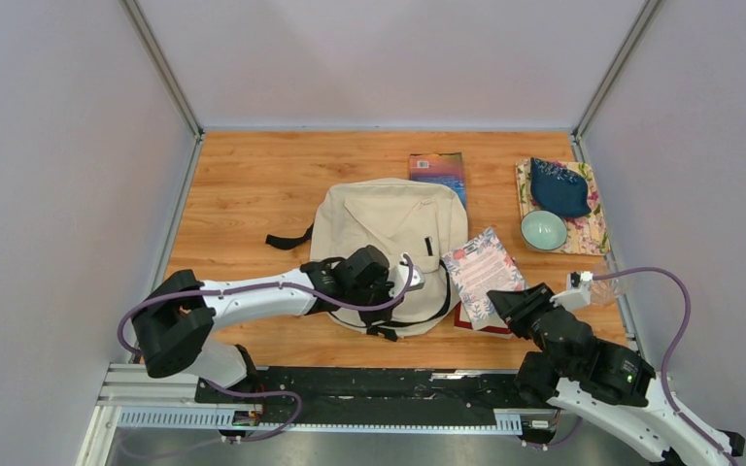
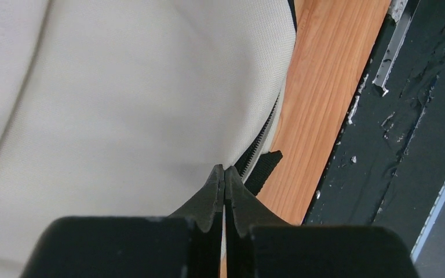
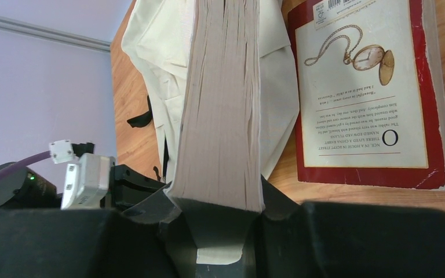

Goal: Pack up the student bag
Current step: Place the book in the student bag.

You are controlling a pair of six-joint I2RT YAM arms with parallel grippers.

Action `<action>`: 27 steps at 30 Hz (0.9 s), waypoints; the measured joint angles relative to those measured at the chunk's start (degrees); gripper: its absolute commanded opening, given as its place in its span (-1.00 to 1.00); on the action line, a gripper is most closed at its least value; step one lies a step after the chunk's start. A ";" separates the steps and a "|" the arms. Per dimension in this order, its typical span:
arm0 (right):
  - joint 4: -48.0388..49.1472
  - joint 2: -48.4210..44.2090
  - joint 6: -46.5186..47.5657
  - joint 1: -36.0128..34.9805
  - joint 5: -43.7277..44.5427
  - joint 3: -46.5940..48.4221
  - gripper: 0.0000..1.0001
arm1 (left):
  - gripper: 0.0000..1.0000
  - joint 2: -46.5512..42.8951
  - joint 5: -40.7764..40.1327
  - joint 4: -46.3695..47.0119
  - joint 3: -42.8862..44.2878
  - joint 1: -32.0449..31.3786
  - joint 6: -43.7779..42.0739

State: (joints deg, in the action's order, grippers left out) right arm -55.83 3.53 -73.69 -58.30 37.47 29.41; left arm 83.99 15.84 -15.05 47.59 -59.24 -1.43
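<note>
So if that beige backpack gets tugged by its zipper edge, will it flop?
Probably: the student bag lies flat and creased, so its cloth would likely bunch rather than lift whole. It looks empty and light, so a tug by the left gripper at the zipper edge may slide it across the table. The loose straps might snag.

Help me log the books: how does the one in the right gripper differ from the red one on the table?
The floral book is clamped in the right gripper; the red book lies flat on the table. The floral book's cover is pink-patterned; the red book's shows a pocket watch. Both are beside the student bag.
</note>
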 measured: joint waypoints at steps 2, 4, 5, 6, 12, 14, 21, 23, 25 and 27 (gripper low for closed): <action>-0.39 -0.02 -0.02 -0.02 -0.02 0.02 -1.00 | -1.00 -1.53 -1.64 -0.07 0.00 0.00 0.22; -1.05 -0.02 -0.04 0.00 0.04 0.02 -1.00 | -1.00 -3.82 -4.37 -0.11 0.02 0.00 0.72; -1.51 -0.11 -0.07 0.00 0.07 0.07 -1.00 | -1.00 -4.96 -5.84 -0.35 0.24 0.02 1.11; -2.25 -0.28 -0.07 0.00 0.11 0.26 -1.00 | -1.00 -5.95 -7.50 -0.68 0.81 0.04 1.44; -4.92 -1.55 0.46 0.00 0.96 3.93 -1.00 | -1.00 -7.74 -16.02 -3.80 6.14 2.82 5.35; -5.31 -1.53 0.46 0.00 1.16 5.73 -1.00 | -1.00 -8.68 -18.56 -4.39 6.73 4.42 7.39; -9.73 0.59 -0.59 0.00 2.56 7.02 -1.00 | -1.00 -18.03 -25.33 -7.50 6.99 6.78 12.90; -9.90 1.84 -0.63 0.00 2.67 6.64 -1.00 | -1.00 -21.11 -26.64 -8.02 7.02 6.78 13.79; -9.35 4.02 -0.55 0.00 2.56 5.97 -1.00 | -1.00 -23.71 -27.78 -8.70 6.99 6.78 14.53; -7.37 6.88 0.22 0.00 2.29 4.90 -1.00 | -1.00 -25.57 -28.59 -9.57 6.99 6.78 15.19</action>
State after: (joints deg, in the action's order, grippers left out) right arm -63.20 10.41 -73.47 -58.30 39.77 34.30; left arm 58.41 -12.75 -24.62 54.59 -52.47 13.76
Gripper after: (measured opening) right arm 0.285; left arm 0.007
